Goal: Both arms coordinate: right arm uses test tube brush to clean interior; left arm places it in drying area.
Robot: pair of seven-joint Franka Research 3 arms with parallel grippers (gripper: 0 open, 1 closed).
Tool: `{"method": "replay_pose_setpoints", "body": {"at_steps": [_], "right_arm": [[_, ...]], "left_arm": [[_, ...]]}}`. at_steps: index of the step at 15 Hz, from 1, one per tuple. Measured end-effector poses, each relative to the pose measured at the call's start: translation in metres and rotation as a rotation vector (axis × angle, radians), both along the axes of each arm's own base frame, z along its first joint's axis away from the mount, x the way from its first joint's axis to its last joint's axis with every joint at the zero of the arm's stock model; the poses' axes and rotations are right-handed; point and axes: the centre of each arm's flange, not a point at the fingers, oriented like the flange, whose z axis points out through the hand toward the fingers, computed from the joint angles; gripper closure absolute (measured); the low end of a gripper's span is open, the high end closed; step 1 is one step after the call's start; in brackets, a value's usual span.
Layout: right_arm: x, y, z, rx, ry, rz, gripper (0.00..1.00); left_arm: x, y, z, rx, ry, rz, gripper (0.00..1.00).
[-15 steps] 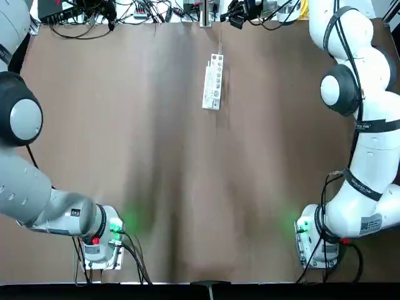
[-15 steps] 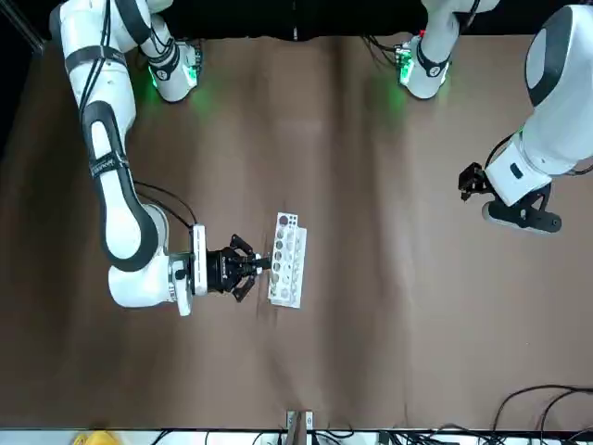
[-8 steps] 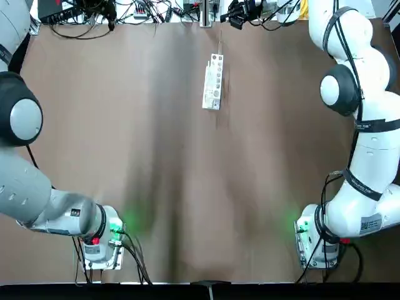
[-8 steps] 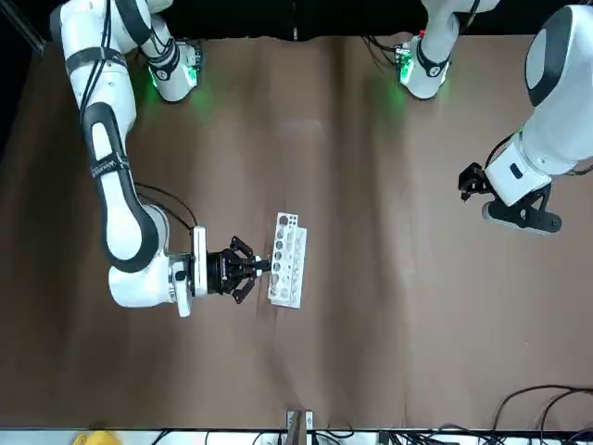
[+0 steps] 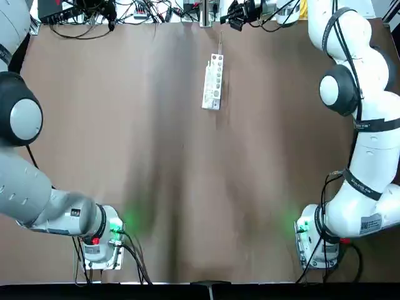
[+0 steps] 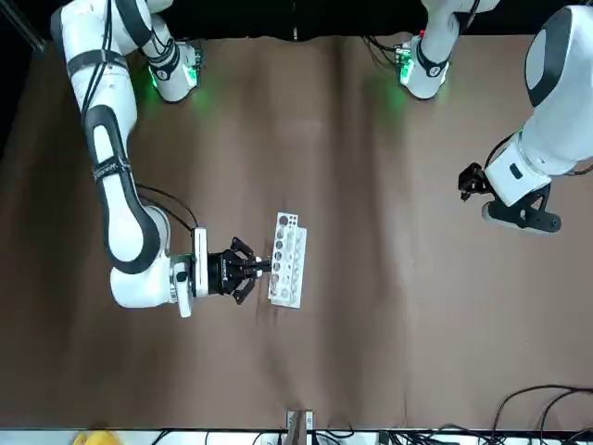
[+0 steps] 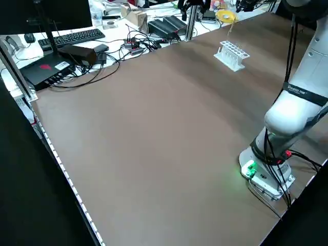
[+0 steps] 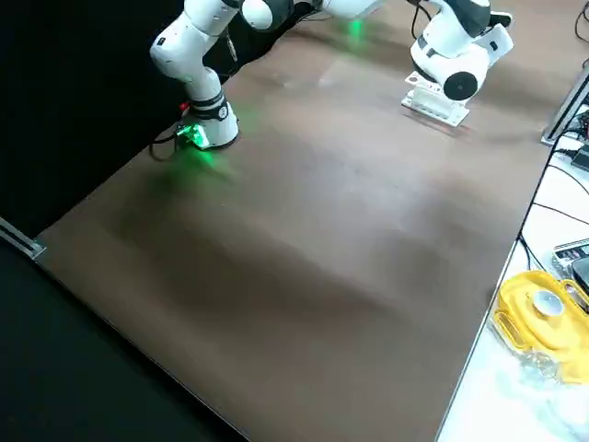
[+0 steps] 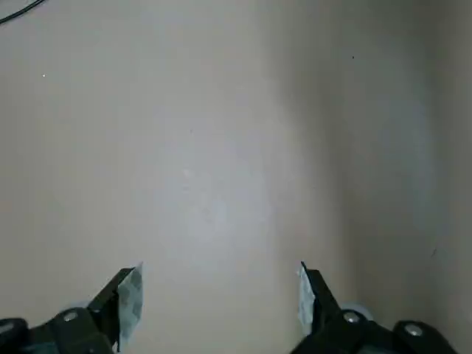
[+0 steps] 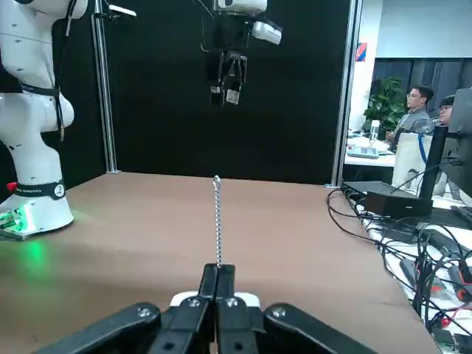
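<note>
The drying area, a white rack (image 5: pixel 212 82) (image 6: pixel 287 260) (image 7: pixel 233 53) with two rows of round holes, lies near the far middle of the brown table. My right gripper (image 6: pixel 250 267) (image 10: pixel 217 269) hovers level just beside the rack on my right. It is shut on the test tube brush (image 10: pixel 217 221), which sticks straight out from the fingertips. The brush shows as a thin line (image 5: pixel 220 45) beyond the rack. My left gripper (image 6: pixel 473 182) (image 9: pixel 217 284) hangs open over bare table far to my left and holds nothing.
Cables and electronics (image 5: pixel 94 12) crowd the table's far edge, around a metal post (image 5: pixel 205 12). Both arm bases (image 5: pixel 100 240) (image 5: pixel 315 240) glow green at the near edge. A yellow object (image 8: pixel 543 308) lies on a side desk. People (image 10: pixel 417 99) sit in the background.
The right arm has shifted only very slightly with the brush in its gripper. The rack and the left arm have not moved.
</note>
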Motion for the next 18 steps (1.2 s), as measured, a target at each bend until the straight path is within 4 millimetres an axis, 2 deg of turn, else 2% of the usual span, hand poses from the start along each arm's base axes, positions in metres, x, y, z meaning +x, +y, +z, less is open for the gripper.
{"method": "replay_pose_setpoints", "body": {"at_steps": [8,18], "right_arm": [[-0.001,0.001,-0.015,-0.003,0.016,0.002,0.98],[-0.001,0.000,-0.045,-0.017,0.047,-0.010,0.98]], "left_arm": [[0.000,0.000,-0.001,0.000,0.003,0.000,0.01],[0.001,0.000,-0.007,0.002,0.013,0.000,0.01]]}}
